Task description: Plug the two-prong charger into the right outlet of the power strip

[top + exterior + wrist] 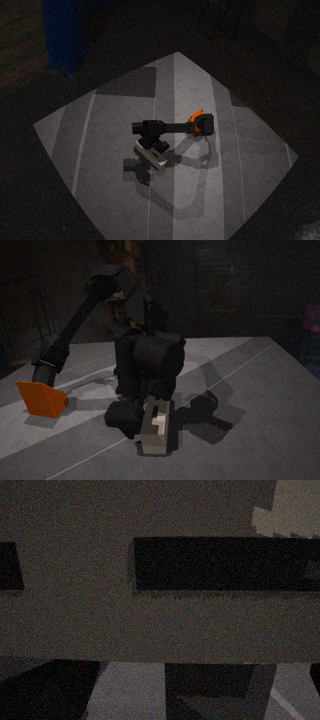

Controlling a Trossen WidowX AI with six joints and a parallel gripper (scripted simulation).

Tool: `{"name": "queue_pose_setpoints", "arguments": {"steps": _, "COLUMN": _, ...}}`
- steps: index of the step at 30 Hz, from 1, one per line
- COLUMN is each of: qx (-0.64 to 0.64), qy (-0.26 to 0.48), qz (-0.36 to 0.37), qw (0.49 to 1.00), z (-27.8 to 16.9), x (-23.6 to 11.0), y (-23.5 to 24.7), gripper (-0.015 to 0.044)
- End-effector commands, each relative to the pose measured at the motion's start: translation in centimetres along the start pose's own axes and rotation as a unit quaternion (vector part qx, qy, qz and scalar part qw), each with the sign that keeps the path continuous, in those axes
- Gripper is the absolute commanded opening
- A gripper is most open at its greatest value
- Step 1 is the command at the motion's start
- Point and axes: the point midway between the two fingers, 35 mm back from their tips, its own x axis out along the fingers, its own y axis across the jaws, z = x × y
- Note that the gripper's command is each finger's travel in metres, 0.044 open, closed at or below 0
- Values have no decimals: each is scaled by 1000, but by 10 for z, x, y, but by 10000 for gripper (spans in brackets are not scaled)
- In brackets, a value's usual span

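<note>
Plainly, reading the exterior view from its left edge, one orange base [41,400] sits at lower left and carries the single dark arm [77,317], which climbs toward the upper middle and folds down again to the frame's centre. Next comes one dark blocky jaw of the gripper [124,418], low on the table and touching the left flank of the strip. As for the charger, the gloom hides its prongs and I cannot tell whether they are seated anywhere. Just right of it lies the one pale power strip [155,436], its long axis running toward the camera, with a dark slot [155,410] in its top. The gripper [148,391] hangs directly over the strip's far end, its jaws spread wide and pinching nothing. In the wrist view I count two dark slots in the strip's grey face, one cut off at the left edge [8,566] and one long one [223,563] right of centre. Neither shows anything in it. As a judgement, the charger should be light, rigid and smooth-sided, and so liable to twist in a loose pinch. It is best taken across its flat sides, high on the body, with the prongs held square to the shutter.
</note>
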Motion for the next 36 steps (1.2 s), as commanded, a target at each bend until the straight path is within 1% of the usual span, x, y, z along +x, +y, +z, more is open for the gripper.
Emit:
{"name": "queue_pose_setpoints", "arguments": {"steps": 1, "qx": -2, "qy": -2, "qz": 1, "qw": 1000, "z": -1, "x": 0, "y": 0, "gripper": 440}}
{"name": "queue_pose_setpoints", "arguments": {"steps": 36, "qx": -8, "qy": -12, "qz": 0, "qw": 1000, "z": -12, "x": 2, "y": 0, "gripper": 440}}
